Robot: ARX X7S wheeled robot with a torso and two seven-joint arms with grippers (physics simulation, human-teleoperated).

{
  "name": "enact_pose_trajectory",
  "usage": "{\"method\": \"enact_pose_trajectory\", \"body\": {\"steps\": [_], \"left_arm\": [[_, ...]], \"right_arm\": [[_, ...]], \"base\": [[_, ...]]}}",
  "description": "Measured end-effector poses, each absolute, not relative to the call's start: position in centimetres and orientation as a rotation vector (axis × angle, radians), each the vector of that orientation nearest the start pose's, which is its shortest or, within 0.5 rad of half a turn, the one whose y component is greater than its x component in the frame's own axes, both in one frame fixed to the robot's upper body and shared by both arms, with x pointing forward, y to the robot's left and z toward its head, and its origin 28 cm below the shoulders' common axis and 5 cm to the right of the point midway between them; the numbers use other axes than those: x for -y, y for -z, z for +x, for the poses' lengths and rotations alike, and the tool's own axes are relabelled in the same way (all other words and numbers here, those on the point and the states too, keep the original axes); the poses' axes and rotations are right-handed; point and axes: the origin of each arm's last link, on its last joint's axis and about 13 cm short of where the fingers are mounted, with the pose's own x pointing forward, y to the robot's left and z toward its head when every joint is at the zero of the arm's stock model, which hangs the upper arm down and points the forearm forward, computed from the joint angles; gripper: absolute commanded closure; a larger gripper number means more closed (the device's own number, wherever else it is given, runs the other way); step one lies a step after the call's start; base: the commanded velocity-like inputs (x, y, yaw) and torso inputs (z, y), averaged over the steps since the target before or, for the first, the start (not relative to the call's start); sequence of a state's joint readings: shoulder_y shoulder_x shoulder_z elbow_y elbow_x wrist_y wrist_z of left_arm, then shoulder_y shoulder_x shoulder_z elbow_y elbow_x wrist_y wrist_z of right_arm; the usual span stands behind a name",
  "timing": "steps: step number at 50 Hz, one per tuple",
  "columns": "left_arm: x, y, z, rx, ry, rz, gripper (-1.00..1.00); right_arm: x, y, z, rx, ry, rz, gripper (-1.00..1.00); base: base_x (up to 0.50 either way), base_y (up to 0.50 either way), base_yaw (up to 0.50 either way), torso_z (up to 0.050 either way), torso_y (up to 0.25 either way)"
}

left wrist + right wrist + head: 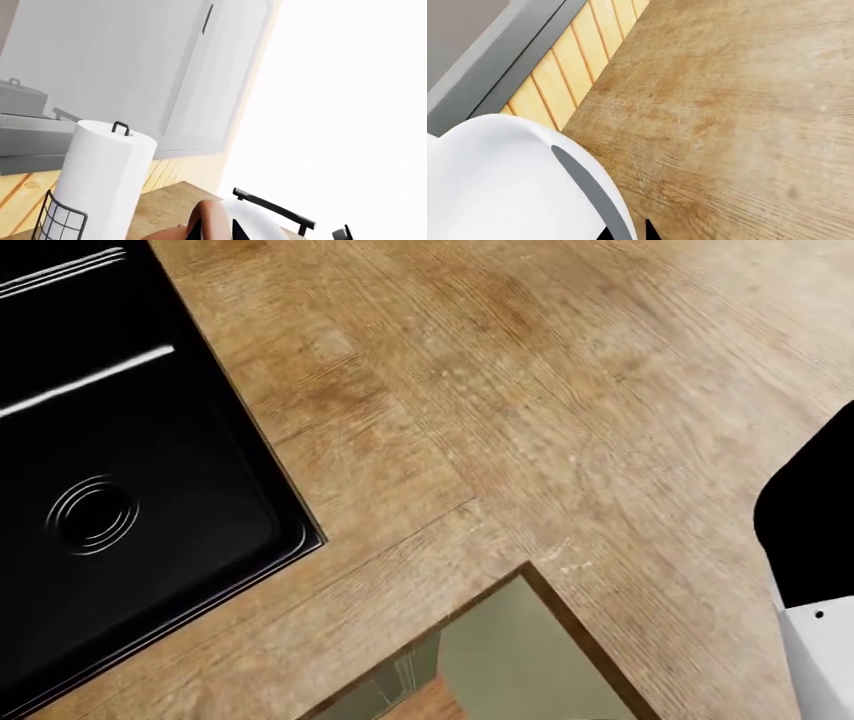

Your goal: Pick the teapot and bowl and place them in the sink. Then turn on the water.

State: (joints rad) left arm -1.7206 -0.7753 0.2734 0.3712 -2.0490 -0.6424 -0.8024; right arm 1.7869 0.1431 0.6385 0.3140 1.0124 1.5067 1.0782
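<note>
Teapot first: only a brown curved slice of it shows at the very edge of my left wrist view, right up against the camera. The black fingers of my left gripper are just beside it. Whether those fingers are clamped on the pot or standing apart, I cannot tell; too little of them shows. The pot is above the counter, with a paper towel roll upright on its black holder close by. There is a wire rack at the roll's foot, and white cabinets behind it.

Over to the bowl: it fills the near corner of my right wrist view, big and white, with a grey band along its rim. Two dark slivers of my right gripper peek out at the rim. Again I cannot tell if the fingers are closed on the rim or just next to it. Under it lies bare wood, and a yellow plank backsplash runs along the far edge.

From the head view, the sink sits to my left, glossy black, with its ringed drain plain to see. Neither pot nor bowl shows in that view. My right arm pokes in at the right edge, well apart from the sink.
</note>
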Motion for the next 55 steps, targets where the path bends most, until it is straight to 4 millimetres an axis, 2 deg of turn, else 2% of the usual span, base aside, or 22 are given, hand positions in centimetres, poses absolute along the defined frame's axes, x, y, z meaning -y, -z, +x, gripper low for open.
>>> {"method": "enact_pose_trajectory", "body": {"steps": [12, 23, 39, 55], "left_arm": [[-24.5, -43.6, 14.6, 0.555, 0.641, -0.376, 1.0], [-24.4, -42.5, 14.5, 0.549, 0.653, -0.411, 1.0], [-24.1, -42.3, 14.1, 0.547, 0.67, -0.422, 1.0], [-24.0, -42.1, 13.9, 0.548, 0.679, -0.432, 1.0]], "right_arm": [[16.3, -44.5, 25.2, 0.015, 0.035, 0.695, 1.0], [16.2, -43.9, 23.0, 0.07, 0.017, 0.681, 1.0], [15.8, -44.0, 20.2, 0.075, -0.054, 0.65, 1.0], [15.7, -43.8, 18.6, 0.08, -0.073, 0.606, 1.0]], "base": [[0.0, 0.0, 0.0, 0.0, 0.162], [0.0, 0.0, 0.0, 0.0, 0.163], [0.0, 0.0, 0.0, 0.0, 0.163], [0.0, 0.0, 0.0, 0.0, 0.163]]}}
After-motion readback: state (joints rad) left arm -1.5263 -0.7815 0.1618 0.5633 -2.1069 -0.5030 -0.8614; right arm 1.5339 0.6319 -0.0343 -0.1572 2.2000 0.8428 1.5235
